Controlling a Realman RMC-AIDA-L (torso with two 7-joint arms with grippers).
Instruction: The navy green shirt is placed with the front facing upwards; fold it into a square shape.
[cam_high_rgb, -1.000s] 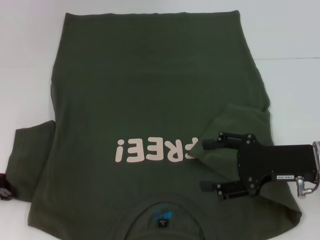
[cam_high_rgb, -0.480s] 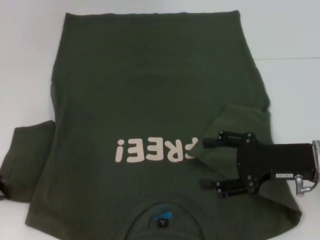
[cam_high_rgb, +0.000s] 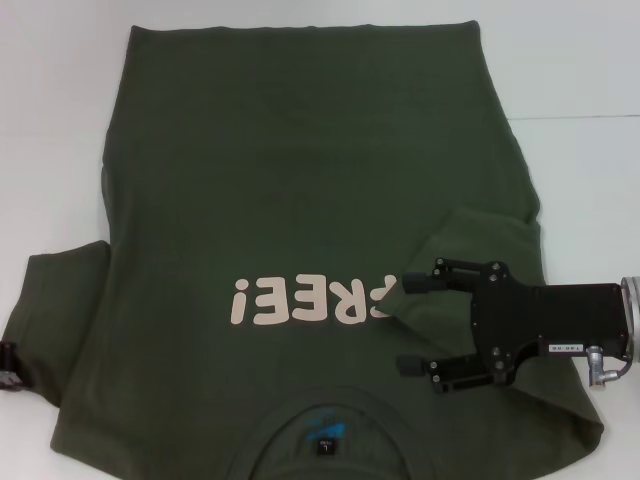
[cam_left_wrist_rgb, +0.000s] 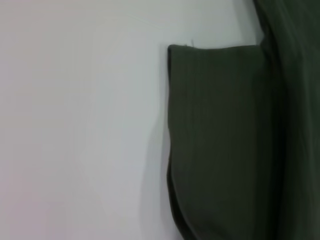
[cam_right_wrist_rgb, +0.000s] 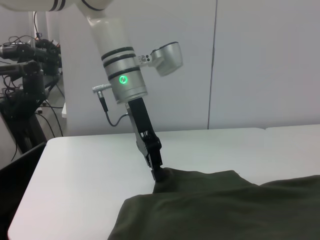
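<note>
Lying face-up across the table (cam_high_rgb: 580, 60), the navy green shirt (cam_high_rgb: 300, 180): soft, limp, light. Hovering with jaws spread over its folded-in sleeve, the right gripper (cam_high_rgb: 410, 325); pinching the other sleeve's edge, the left gripper (cam_right_wrist_rgb: 159, 175).

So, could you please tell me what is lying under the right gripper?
Under the open right gripper lies the shirt's right sleeve, folded inward over the lettering's end. The first letter is covered.

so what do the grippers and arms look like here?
Right gripper: flat black body, black linkage fingers with silver screws, small white label, silver wrist connector. Left gripper: slim, black, on a white arm with black bands, green light, silver camera housing, grey cable.
</note>
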